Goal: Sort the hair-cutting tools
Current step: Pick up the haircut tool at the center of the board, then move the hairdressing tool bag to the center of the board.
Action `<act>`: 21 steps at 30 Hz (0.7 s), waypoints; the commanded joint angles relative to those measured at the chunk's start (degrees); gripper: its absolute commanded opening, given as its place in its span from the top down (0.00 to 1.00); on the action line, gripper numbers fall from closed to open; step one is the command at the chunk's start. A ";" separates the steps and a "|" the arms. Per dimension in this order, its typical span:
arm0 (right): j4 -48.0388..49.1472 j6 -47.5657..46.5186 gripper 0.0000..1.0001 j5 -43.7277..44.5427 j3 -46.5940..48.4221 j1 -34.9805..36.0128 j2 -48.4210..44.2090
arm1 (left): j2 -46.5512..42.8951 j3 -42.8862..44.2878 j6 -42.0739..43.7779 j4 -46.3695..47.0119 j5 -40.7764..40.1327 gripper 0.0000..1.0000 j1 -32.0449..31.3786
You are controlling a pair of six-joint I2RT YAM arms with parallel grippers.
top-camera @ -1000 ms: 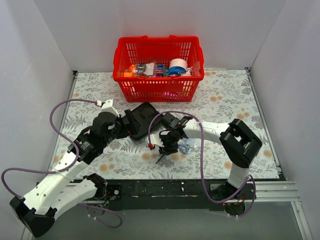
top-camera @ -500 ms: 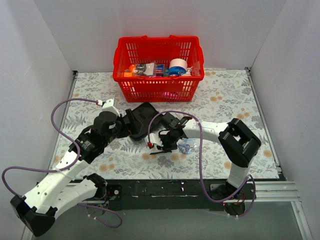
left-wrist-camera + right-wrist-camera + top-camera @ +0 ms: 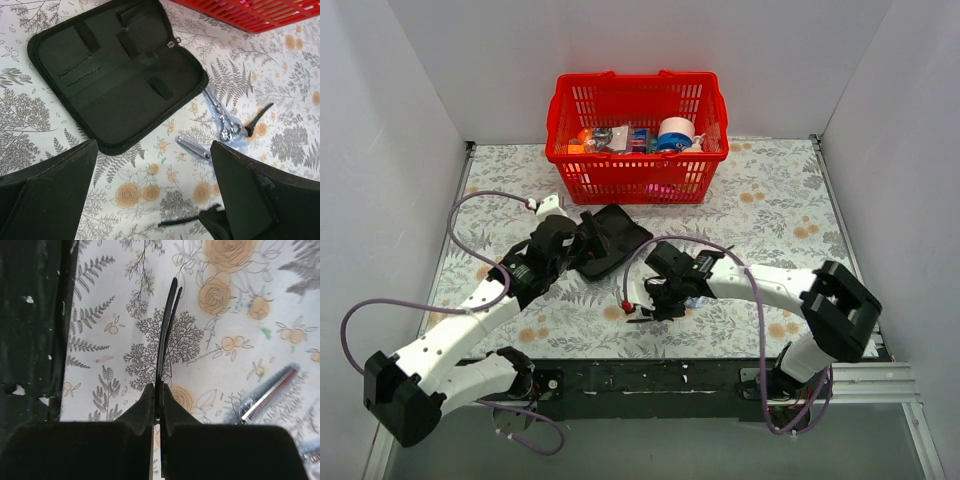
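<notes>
My right gripper (image 3: pixel 158 389) is shut on a slim black clip (image 3: pixel 167 330), which sticks out past the fingertips just above the flowered table. From above, the right gripper (image 3: pixel 655 303) is near the table's front edge, and the clip (image 3: pixel 638 317) points left. Two silver scissors (image 3: pixel 225 120) (image 3: pixel 193 147) with pale blue loops lie just behind it, seen from above as scissors (image 3: pixel 694 290). Another black clip (image 3: pixel 259 115) lies beside them. My left gripper (image 3: pixel 155 185) hangs open and empty beside the open black pouch (image 3: pixel 115 75), shown from above as the left gripper (image 3: pixel 588 243).
A red basket (image 3: pixel 635 170) with assorted items stands at the back centre. The black front rail (image 3: pixel 30 330) lies close to the held clip. White walls close the table in on three sides.
The right gripper has shut on the black clip and carried it toward the front edge. The left arm has reached further toward the pouch.
</notes>
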 commanded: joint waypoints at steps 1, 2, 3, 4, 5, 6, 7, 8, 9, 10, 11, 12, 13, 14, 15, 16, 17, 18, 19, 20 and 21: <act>-0.95 9.75 0.99 5.86 -0.20 2.08 -10.46 | 5.41 -0.31 -4.83 6.43 -4.01 0.02 -0.05; -1.13 11.07 0.99 6.48 -0.46 2.35 -11.71 | 6.82 -0.13 -5.61 7.32 -4.19 0.02 -0.14; -1.39 13.35 0.99 7.71 -0.64 2.70 -13.02 | 9.96 0.04 -6.06 8.20 -4.10 0.02 -0.14; -1.31 14.33 0.99 8.59 -1.51 3.57 -15.65 | 11.47 0.39 -6.49 9.77 -4.02 0.02 -0.14; -1.39 15.29 0.99 10.25 -1.87 4.02 -17.07 | 13.06 0.83 -7.28 10.40 -3.84 0.02 -0.23; -1.48 15.91 0.99 10.96 -2.39 4.55 -18.47 | 16.29 1.10 -7.46 11.19 -4.01 0.02 -0.40; -1.48 16.96 0.99 11.75 -3.62 5.51 -21.10 | 17.72 1.45 -7.73 13.02 -4.19 0.02 -0.66; -1.57 17.41 0.99 12.37 -4.06 5.95 -22.52 | 19.38 1.63 -7.73 13.91 -4.54 0.02 -0.84; -1.66 17.76 0.99 13.25 -4.76 6.48 -23.84 | 20.71 1.89 -7.64 14.70 -4.98 0.02 -1.02; -1.22 18.81 0.99 13.60 -5.73 6.83 -26.46 | 23.59 2.33 -7.47 16.36 -5.24 0.02 -1.10; -1.13 19.25 0.99 13.78 -6.26 7.01 -27.79 | 24.92 3.11 -7.38 17.08 -5.42 0.02 -1.19; -0.87 19.78 0.99 14.22 -6.61 7.19 -28.85 | 26.16 3.82 -7.03 17.61 -5.68 0.02 -1.28; -0.69 20.39 0.99 14.48 -6.97 7.45 -30.95 | 28.78 4.61 -6.85 18.31 -5.95 0.02 -1.28; -0.17 21.44 0.99 14.66 -7.66 7.62 -31.84 | 29.85 6.27 -6.59 18.49 -6.04 0.02 -1.37; 0.10 21.98 0.99 14.92 -7.93 7.89 -32.80 | 31.08 7.07 -6.50 18.49 -6.21 0.02 -1.46; 0.80 22.59 0.99 15.10 -8.28 8.24 -34.47 | 32.22 7.86 -6.06 18.67 -6.56 0.02 -1.54; 1.24 23.64 0.99 15.10 -8.64 8.42 -35.18 | 34.58 8.91 -6.06 18.67 -6.74 0.02 -1.55; 2.46 24.00 0.99 15.10 -9.51 8.68 -35.80 | 35.82 10.66 -5.80 18.58 -6.65 0.02 -1.55; 2.91 24.18 0.99 15.19 -9.87 9.12 -36.41 | 37.05 11.90 -5.71 18.23 -6.48 0.02 -1.55; 3.00 24.44 0.99 15.54 -10.22 9.38 -36.42 | 39.76 12.87 -5.71 17.97 -6.39 0.02 -1.72; 2.65 24.79 0.99 16.67 -10.66 9.65 -36.24 | 41.10 14.97 -5.80 17.70 -6.30 0.02 -1.89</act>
